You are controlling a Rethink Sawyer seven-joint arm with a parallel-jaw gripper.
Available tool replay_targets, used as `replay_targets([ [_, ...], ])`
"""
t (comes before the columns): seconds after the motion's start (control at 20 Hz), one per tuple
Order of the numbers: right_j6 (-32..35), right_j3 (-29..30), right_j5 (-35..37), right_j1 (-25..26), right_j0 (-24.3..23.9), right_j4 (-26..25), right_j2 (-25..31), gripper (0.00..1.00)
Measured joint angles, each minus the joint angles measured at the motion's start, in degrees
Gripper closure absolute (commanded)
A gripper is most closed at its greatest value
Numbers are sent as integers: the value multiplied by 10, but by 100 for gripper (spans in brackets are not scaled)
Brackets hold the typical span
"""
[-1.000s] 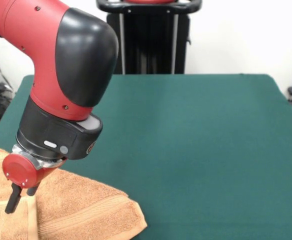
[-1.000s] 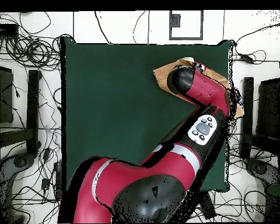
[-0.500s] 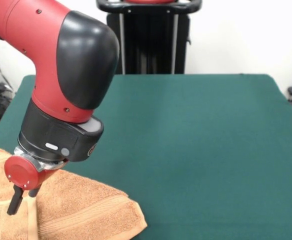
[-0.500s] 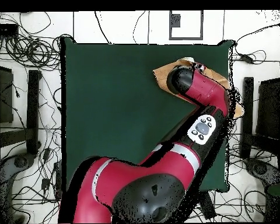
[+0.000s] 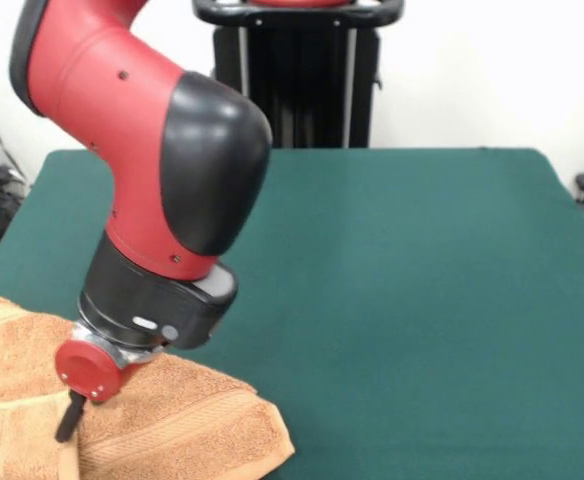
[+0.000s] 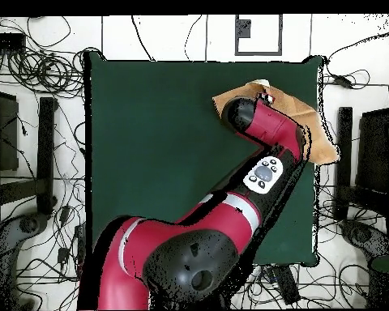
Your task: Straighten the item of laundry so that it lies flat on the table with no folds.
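The orange-tan towel (image 5: 172,420) lies rumpled at the near left corner of the green table (image 5: 392,280), with a fold running across it and a woven band along its near edge. My gripper (image 5: 68,425) points down onto the towel's top, close to the fold, and touches or nearly touches the cloth. From above, the towel (image 6: 299,105) shows at the table's (image 6: 149,146) upper right corner. One edge reaches past the table's right side. The arm's wrist (image 6: 240,115) covers the gripper and part of the towel there.
The red and black arm (image 5: 162,170) leans across the left part of the table. Cables (image 6: 36,65) lie on the floor around it, and dark equipment (image 6: 376,138) stands to the right.
The arm has swung, so the wrist and gripper have shifted right over the towel and dropped slightly. The towel's shape looks unchanged.
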Motion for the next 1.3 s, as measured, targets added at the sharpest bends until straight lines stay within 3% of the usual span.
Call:
replay_targets([
  [1.3,0,-1,0,11,5,22,-20,0],
])
